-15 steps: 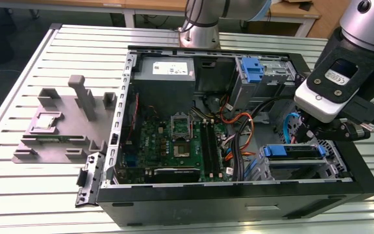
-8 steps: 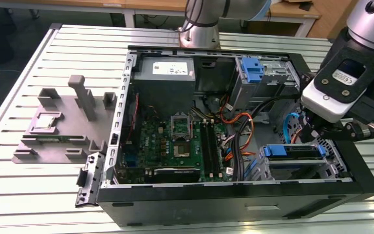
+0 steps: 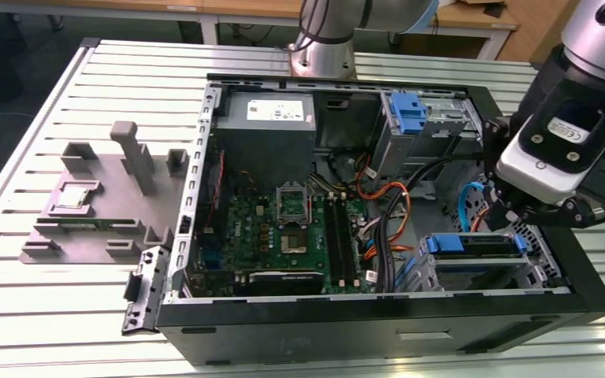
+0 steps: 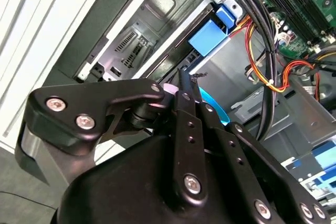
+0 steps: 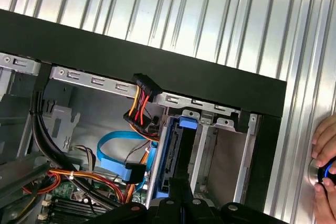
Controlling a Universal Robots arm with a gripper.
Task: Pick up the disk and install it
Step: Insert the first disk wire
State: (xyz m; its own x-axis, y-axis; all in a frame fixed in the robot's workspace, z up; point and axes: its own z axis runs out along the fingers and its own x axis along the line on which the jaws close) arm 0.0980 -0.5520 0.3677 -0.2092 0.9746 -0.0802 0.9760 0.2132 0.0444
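Black-fingered pincer (image 4: 184,85), its fingers drawn together with nothing plainly gripped between them, appears to hover by the far side of the disk (image 5: 176,161). The disk sits in its blue caddy inside the drive bay (image 3: 476,276), at four o'clock in the open computer case (image 3: 387,331) in the exterior view. Seating it well likely calls for a straight push along the bay rails, without twist, until the caddy lies flush. Red, yellow and black power wires (image 5: 137,109) hang just beside the bay and could snag. Beyond, at nine o'clock, a grey fixture (image 3: 124,209) rests on the slatted bench (image 3: 29,315).
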